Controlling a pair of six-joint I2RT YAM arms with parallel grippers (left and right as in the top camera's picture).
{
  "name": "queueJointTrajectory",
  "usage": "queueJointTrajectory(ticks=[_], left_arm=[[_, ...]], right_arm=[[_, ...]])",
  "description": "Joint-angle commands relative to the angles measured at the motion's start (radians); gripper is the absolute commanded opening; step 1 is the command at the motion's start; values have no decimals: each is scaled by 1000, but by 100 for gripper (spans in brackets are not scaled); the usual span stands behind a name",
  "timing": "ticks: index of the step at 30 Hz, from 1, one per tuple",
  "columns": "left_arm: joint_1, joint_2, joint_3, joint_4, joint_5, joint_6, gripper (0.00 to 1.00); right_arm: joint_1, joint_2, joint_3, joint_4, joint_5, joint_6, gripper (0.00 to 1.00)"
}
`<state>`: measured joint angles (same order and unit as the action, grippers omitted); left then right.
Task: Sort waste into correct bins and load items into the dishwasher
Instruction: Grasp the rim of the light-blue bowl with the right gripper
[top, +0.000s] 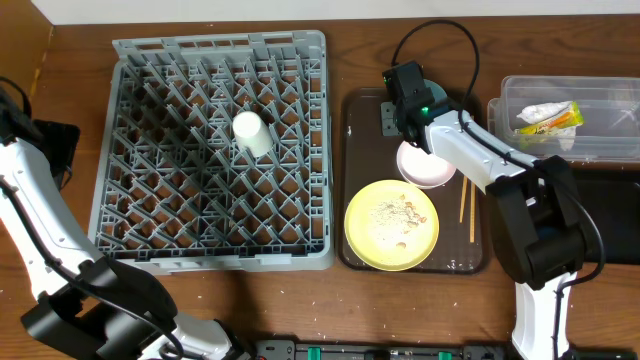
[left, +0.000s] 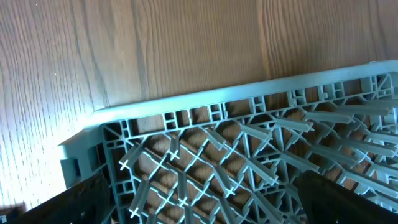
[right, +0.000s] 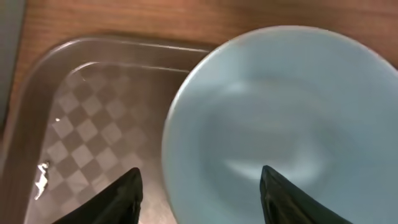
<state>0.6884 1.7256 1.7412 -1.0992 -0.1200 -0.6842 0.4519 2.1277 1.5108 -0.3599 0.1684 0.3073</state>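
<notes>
My right gripper (right: 199, 180) is open over the rim of the light blue bowl (right: 280, 106), one finger inside it and one outside over the brown tray. In the overhead view the right gripper (top: 402, 100) covers most of that bowl (top: 460, 102). The pinkish-white bowl (top: 425, 166), the yellow plate (top: 391, 224) with crumbs (top: 395, 214) and the chopsticks (top: 466, 205) lie on the tray. The cream cup (top: 250, 132) sits in the grey rack (top: 215, 260). The clear tub (top: 600, 92) holds the paper wad (top: 538, 112) and wrapper (top: 562, 122). My left gripper (left: 199, 186) is open and empty above the rack's corner (left: 186, 106).
The dark brown serving tray (top: 360, 150) lies between the rack and the bins. The black tray (top: 612, 215) lies at the right edge, below the clear tub. My right arm stretches across the serving tray's right side. Bare wood shows beside the rack (left: 155, 43).
</notes>
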Motion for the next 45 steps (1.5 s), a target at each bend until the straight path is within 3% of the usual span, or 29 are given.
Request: queueJointTrajectory(ticks=[1, 3, 14, 19, 20, 23, 26, 36, 45], left_arm=[[3, -20, -3, -4, -20, -9, 98], [3, -20, -3, -4, -20, -9, 98], [3, -20, -3, -4, -20, -9, 98], [3, -20, -3, -4, -20, -9, 98], [3, -20, -3, -4, -20, -9, 98], [3, -20, -3, -4, -20, -9, 98], [3, -20, -3, -4, -20, -9, 98], [3, -20, -3, -4, -20, -9, 98], [3, -20, -3, -4, -20, -9, 98]], right_arm=[[-6, 22, -3, 6, -1, -36, 45], [-6, 28, -3, 6, -1, -36, 40], [-5, 37, -3, 13, -31, -55, 40], [-4, 47, -3, 9, -35, -54, 23], [-3, 48, -3, 4, -51, -54, 15], [0, 47, -2, 10, -62, -54, 11], [2, 43, 9, 12, -65, -54, 1], [14, -23, 123, -32, -108, -54, 1], [13, -106, 183, -27, -391, -15, 1]])
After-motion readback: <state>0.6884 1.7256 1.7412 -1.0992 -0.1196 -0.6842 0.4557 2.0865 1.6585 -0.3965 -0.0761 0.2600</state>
